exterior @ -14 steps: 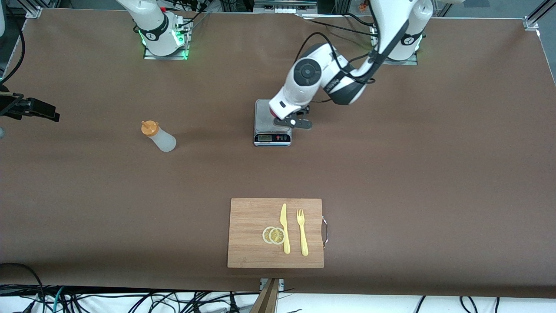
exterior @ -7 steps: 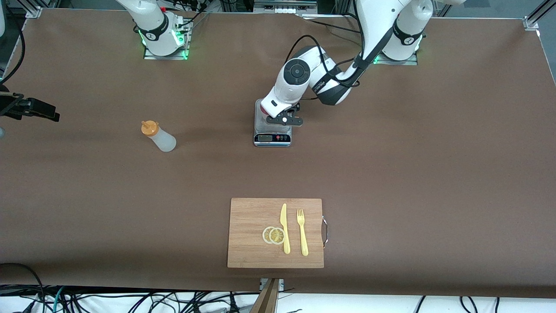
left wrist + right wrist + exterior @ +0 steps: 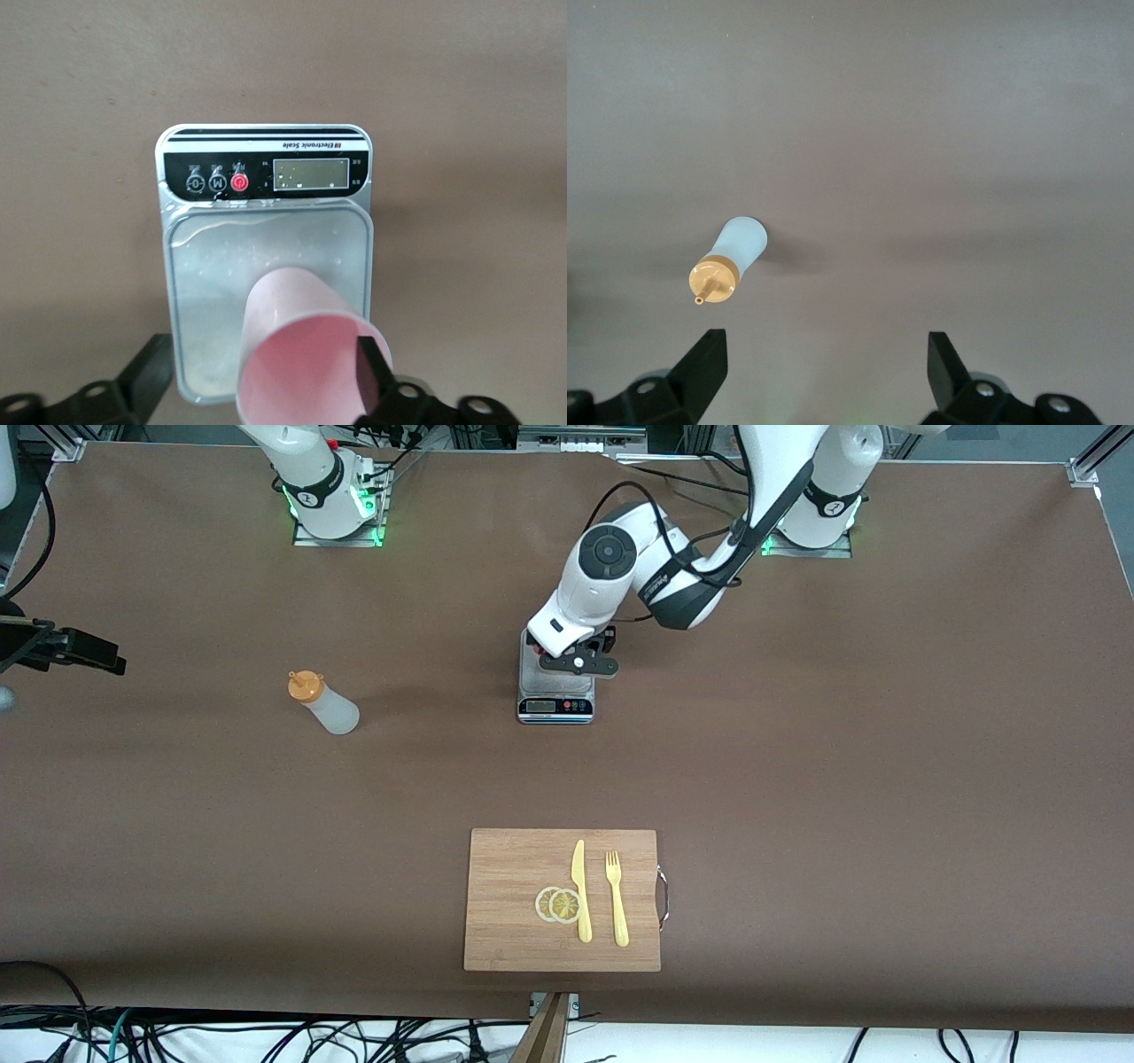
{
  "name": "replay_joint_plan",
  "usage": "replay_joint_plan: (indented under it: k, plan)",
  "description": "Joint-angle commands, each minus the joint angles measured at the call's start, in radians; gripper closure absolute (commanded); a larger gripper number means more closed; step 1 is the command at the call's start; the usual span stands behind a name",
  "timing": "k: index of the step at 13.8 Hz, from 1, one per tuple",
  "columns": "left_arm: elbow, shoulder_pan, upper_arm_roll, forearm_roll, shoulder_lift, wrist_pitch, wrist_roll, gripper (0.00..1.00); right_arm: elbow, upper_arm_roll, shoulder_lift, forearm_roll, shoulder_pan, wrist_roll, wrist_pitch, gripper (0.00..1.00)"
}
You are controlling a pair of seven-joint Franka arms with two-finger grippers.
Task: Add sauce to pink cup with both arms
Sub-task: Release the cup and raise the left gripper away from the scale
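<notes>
The pink cup (image 3: 297, 350) stands on the platform of a small silver scale (image 3: 266, 168) in the middle of the table. My left gripper (image 3: 263, 354) is open around the cup, one finger (image 3: 374, 359) close at its rim and the other well clear of it. In the front view the left hand (image 3: 576, 657) covers the cup over the scale (image 3: 555, 691). The sauce bottle (image 3: 326, 704), whitish with an orange cap, stands toward the right arm's end. My right gripper (image 3: 824, 363) hangs open and empty high above the table, the bottle (image 3: 731, 257) below it.
A wooden cutting board (image 3: 509, 868) lies near the table's front edge, nearer the camera than the scale. On it are two lemon slices (image 3: 558, 904), a yellow knife (image 3: 580, 890) and a yellow fork (image 3: 617, 899).
My left gripper has opened and let go of the pink cup, which now stands on the scale. The left hand shifted slightly over the scale. The right gripper has barely moved.
</notes>
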State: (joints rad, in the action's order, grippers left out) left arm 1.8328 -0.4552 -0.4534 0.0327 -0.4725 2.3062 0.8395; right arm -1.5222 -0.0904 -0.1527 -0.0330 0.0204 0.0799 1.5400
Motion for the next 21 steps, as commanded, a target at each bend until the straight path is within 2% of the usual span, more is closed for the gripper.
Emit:
replay_joint_plan:
  k: [1, 6, 8, 10, 13, 15, 19, 20, 21]
  plan:
    - [0.014, 0.001, -0.002, 0.023, 0.106, -0.112, 0.003, 0.00, 0.010, 0.006, -0.016, -0.002, 0.006, -0.006, -0.009, 0.00]
    - [-0.073, 0.047, 0.012, -0.011, 0.161, -0.371, -0.013, 0.00, 0.011, 0.003, -0.037, -0.002, 0.029, 0.020, -0.047, 0.00]
    - [-0.130, 0.078, 0.012, -0.080, 0.161, -0.428, -0.017, 0.00, 0.010, 0.001, -0.059, -0.002, 0.056, 0.168, -0.060, 0.00]
    - [-0.200, 0.139, 0.013, -0.097, 0.163, -0.517, -0.017, 0.00, 0.008, 0.001, -0.086, 0.013, 0.078, 0.343, -0.060, 0.00]
    - [-0.279, 0.213, 0.012, -0.097, 0.189, -0.658, -0.025, 0.00, 0.008, 0.001, -0.149, 0.144, 0.165, 0.698, -0.060, 0.00]
    - [-0.274, 0.295, 0.001, -0.082, 0.254, -0.714, -0.037, 0.00, 0.008, 0.001, -0.201, 0.231, 0.210, 0.939, -0.060, 0.00]
    - [-0.267, 0.404, 0.001, -0.080, 0.385, -0.797, -0.261, 0.00, -0.038, 0.001, -0.300, 0.451, 0.269, 1.303, -0.077, 0.00]
    - [-0.251, 0.417, 0.008, -0.085, 0.412, -0.795, -0.281, 0.00, -0.053, 0.001, -0.332, 0.499, 0.282, 1.387, -0.077, 0.00]
    - [-0.244, 0.429, 0.046, -0.085, 0.443, -0.794, -0.345, 0.00, -0.061, 0.001, -0.370, 0.560, 0.291, 1.491, -0.077, 0.00]
